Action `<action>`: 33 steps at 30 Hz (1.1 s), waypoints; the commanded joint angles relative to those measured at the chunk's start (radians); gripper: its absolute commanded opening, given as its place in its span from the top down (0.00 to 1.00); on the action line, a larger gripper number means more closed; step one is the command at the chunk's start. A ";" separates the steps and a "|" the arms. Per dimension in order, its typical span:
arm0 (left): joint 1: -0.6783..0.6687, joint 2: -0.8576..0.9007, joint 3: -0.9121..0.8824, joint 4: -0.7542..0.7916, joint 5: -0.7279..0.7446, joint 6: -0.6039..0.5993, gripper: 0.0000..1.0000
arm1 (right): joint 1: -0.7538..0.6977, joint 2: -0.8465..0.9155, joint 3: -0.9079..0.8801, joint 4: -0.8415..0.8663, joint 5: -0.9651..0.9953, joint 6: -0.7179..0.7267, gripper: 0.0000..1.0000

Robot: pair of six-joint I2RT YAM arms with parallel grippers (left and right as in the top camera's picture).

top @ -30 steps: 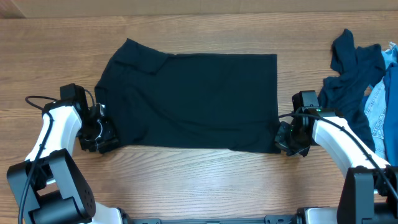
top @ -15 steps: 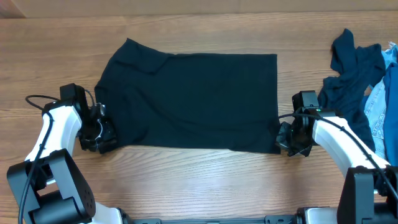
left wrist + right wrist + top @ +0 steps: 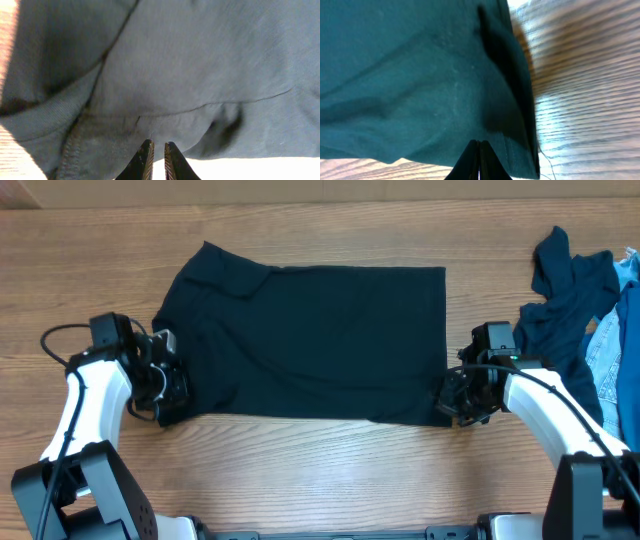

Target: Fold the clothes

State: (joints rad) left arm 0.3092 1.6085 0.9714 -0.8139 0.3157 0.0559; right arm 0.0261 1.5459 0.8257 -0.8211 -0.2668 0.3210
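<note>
The T-shirt [image 3: 310, 340] lies flat in the middle of the table [image 3: 320, 475], its near corners free under the narrowly closed left gripper [image 3: 172, 406] and the shut right gripper [image 3: 448, 404].

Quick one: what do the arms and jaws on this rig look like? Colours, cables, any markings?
The left arm and right arm have white curved links with black joints and black wrist blocks. A thin black cable loops off the left wrist; another runs along the right arm. A small green light glows on the right wrist. The jaws are dark, slim and tapered. No markings legible.
</note>
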 commanded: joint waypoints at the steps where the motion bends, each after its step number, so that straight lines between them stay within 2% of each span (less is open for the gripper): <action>1: -0.003 -0.010 -0.103 0.095 0.013 0.019 0.87 | -0.004 0.039 -0.008 0.014 -0.027 -0.016 0.96; 5: -0.002 -0.010 -0.158 0.151 -0.032 0.008 0.86 | -0.004 0.067 -0.008 0.020 0.010 -0.004 0.96; 9: -0.002 -0.010 -0.167 0.138 -0.063 0.008 0.87 | -0.011 0.133 -0.036 0.040 0.145 0.164 0.96; 12: -0.002 -0.010 -0.167 0.138 -0.071 0.006 0.89 | -0.013 0.164 -0.064 0.068 0.163 0.185 0.96; 14: -0.002 -0.009 -0.171 0.147 -0.110 -0.029 0.96 | -0.013 0.166 -0.072 0.078 0.163 0.185 0.96; 17: -0.002 0.006 -0.186 0.169 -0.188 -0.110 0.96 | -0.013 0.166 -0.072 0.070 0.186 0.185 0.96; 22: 0.021 0.021 -0.189 0.176 -0.245 -0.169 0.96 | -0.055 0.166 -0.072 -0.017 0.299 0.366 0.96; 29: 0.053 0.021 -0.189 0.172 -0.249 -0.167 0.96 | -0.220 0.166 -0.071 -0.020 0.301 0.352 0.96; 33: 0.053 0.021 -0.189 0.180 -0.248 -0.164 0.96 | -0.222 0.164 -0.057 -0.018 0.299 0.261 0.96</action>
State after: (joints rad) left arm 0.3496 1.6104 0.7979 -0.6418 0.1257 -0.0994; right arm -0.1658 1.6432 0.8150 -0.8513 -0.2058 0.6407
